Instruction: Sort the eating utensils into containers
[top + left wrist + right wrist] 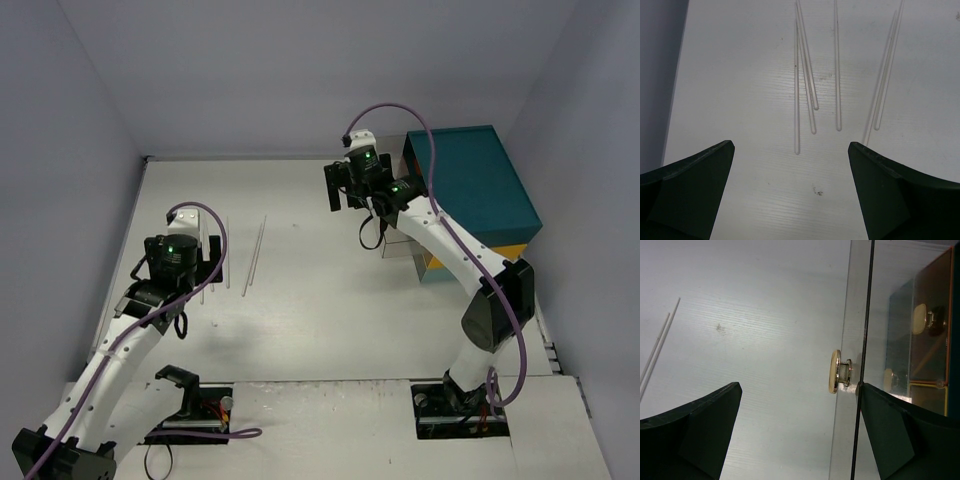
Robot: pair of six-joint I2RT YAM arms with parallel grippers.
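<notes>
Slivers of clear, finger-slim plastic (837,75) lie flat on the white counter (740,75) ahead of the left arm. Several of them run roughly parallel away from the left wrist camera, with two overlapping near their far ends. They are thin, straight rods, not forks, spoons or knives. The left gripper (791,145) hovers just short of the slivers' closer ends, its dark jaws spread wide with nothing between them. On the other side of the counter, the right gripper (799,387) faces the see-through clear rectangular drawer-like box (856,300), which is pulled out of the large opaque teal chest with a yellow band (470,180). The right jaws are also wide apart and hold nothing. The round gold knob (835,371) on the box's clear front sits in the gap between them, close to the right-hand finger in the right wrist view and well apart from the other. Two of the slivers show at the left edge of that view, well apart from the box and outside it
</notes>
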